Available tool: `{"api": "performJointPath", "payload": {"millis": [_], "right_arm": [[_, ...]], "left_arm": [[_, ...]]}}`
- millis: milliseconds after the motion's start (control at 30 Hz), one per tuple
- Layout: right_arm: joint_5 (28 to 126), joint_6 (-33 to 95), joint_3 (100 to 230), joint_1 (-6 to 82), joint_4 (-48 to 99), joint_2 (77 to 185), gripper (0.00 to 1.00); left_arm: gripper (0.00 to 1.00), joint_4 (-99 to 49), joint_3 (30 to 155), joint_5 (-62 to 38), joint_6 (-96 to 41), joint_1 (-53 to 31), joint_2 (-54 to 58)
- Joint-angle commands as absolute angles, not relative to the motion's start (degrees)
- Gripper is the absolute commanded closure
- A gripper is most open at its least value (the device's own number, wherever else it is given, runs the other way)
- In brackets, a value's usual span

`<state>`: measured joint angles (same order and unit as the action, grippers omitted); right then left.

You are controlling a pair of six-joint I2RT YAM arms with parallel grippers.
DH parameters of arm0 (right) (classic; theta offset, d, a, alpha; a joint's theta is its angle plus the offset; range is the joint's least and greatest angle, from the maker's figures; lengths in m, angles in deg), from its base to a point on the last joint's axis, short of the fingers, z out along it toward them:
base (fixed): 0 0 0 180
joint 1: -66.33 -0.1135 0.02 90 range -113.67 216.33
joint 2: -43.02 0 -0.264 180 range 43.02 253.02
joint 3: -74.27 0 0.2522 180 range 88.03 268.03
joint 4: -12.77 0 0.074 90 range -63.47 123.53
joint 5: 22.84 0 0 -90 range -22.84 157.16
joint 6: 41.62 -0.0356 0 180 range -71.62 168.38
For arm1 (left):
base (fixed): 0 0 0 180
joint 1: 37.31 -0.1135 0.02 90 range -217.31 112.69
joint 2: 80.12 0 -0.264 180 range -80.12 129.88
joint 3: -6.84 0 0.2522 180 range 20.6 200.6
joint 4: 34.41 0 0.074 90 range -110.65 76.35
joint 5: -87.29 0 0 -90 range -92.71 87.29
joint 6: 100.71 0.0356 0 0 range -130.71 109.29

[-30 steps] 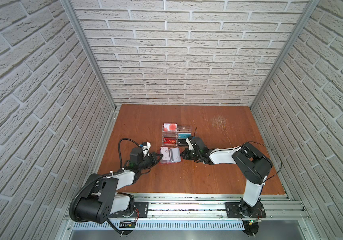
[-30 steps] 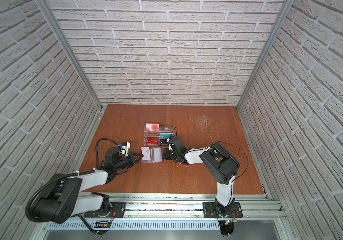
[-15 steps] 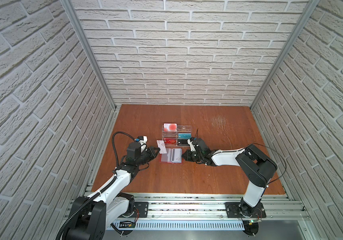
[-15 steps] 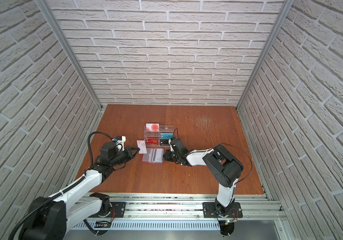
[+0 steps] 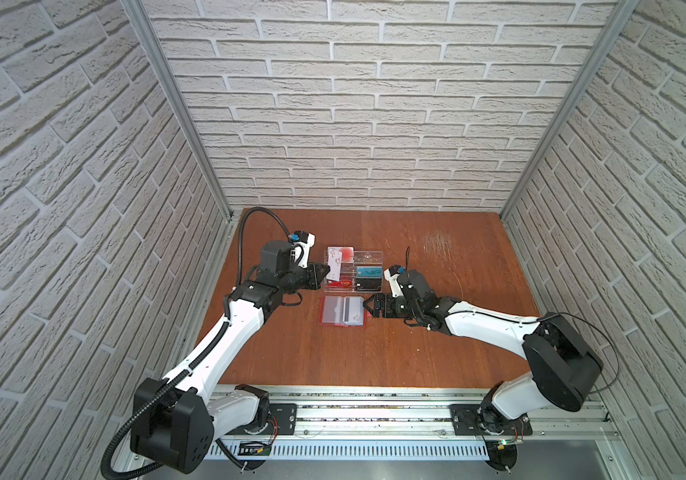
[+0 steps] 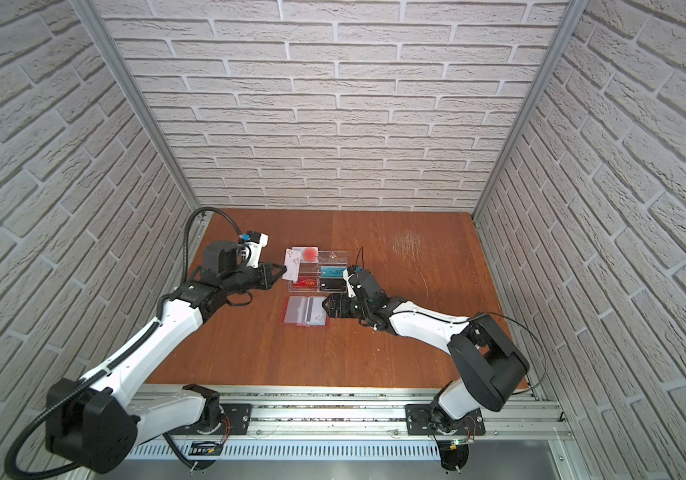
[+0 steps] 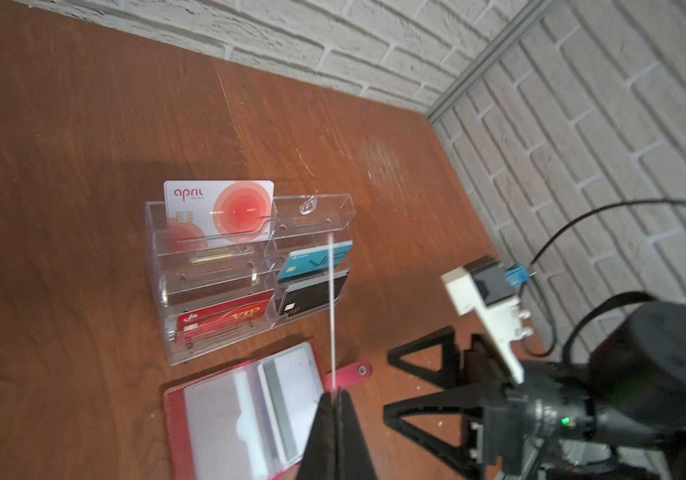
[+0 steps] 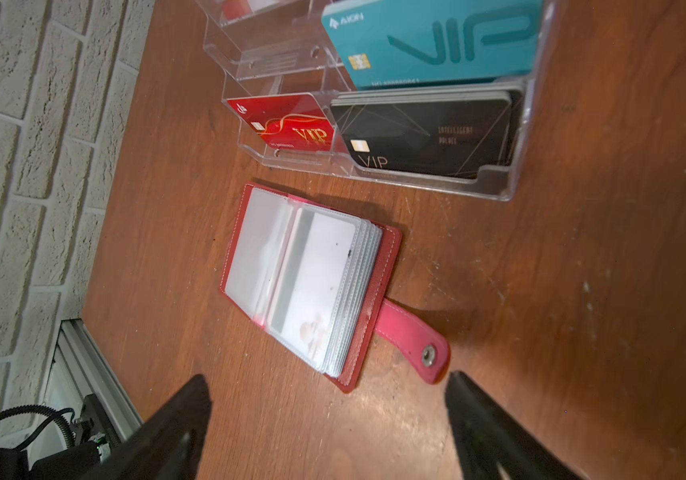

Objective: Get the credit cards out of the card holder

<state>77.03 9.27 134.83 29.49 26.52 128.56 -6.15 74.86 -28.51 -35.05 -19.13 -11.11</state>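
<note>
1. Left of centre in both top views, the left gripper (image 5: pixel 326 272) is pinched tight on a white card with small marks (image 5: pixel 334 268). It holds the card upright, clear of the table (image 5: pixel 416 353), at the left end of the clear acrylic rack (image 5: pixel 368 254).
2. The left wrist view shows that card edge-on, a thin line rising from the closed fingers (image 7: pixel 324 419).
3. At centre frame, the rack holds the white card with red circles (image 5: pixel 343 252) and the teal VIP card (image 5: pixel 368 272).
4. Just below the rack in the frame, the card holder (image 5: pixel 341 311) lies open and flat, with a pale striped card in its top sleeve. Its red snap tab (image 8: pixel 412 336) points right.
5. Right of the tab, the right gripper (image 5: pixel 368 309) is spread wide and holds nothing.
</note>
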Motion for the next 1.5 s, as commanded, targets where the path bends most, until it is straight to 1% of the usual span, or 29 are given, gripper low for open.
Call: {"api": "performJointPath", "payload": {"millis": [0, 67, 133, 267, 333, 500, 567, 767, 933, 1167, 1467], "right_arm": [[73.7, 13.0, 137.9, 29.6, 32.9, 124.9, 0.01], [72.9, 14.8, 139.7, 29.6, 36.4, 123.5, 0.0], [71.7, 15.8, 141.2, 29.6, 38.8, 122.5, 0.0], [70.6, 16.6, 143.8, 30.0, 41.9, 121.7, 0.0], [70.7, 17.2, 145.4, 30.2, 43.2, 121.8, 0.0], [70.6, 18.9, 149.8, 30.7, 46.8, 123.1, 0.0], [70.7, 19.4, 151.1, 30.9, 47.5, 123.4, 0.0], [71.5, 18.5, 151.9, 31.4, 46.9, 124.2, 0.0], [71.0, 17.7, 152.0, 32.0, 46.2, 124.2, 0.0], [70.6, 16.7, 152.5, 33.9, 46.1, 124.1, 0.0], [72.8, 16.6, 151.7, 36.7, 45.5, 125.1, 0.0]], "left_arm": [[1.0, 1.7, 79.9, -28.5, -16.6, -19.0, -8.1], [1.0, 5.5, 83.5, -28.0, -6.6, -18.9, -5.9], [1.0, 8.7, 87.2, -25.9, -0.1, -19.2, -4.0], [1.0, 11.3, 93.5, -25.5, 8.6, -20.7, 0.1], [1.0, 13.3, 95.7, -25.7, 15.8, -20.9, 1.9], [1.0, 16.9, 99.9, -20.1, 30.7, -20.2, 6.1], [1.0, 16.7, 101.3, -17.4, 32.9, -20.3, 7.5], [1.0, 13.9, 104.8, -16.5, 39.6, -20.3, 11.2], [1.0, 18.0, 110.4, -17.2, 47.4, -19.2, 16.0], [1.0, 20.5, 114.5, -19.3, 51.9, -17.8, 21.3], [1.0, 23.1, 118.2, -18.2, 55.2, -16.7, 26.5]]}}
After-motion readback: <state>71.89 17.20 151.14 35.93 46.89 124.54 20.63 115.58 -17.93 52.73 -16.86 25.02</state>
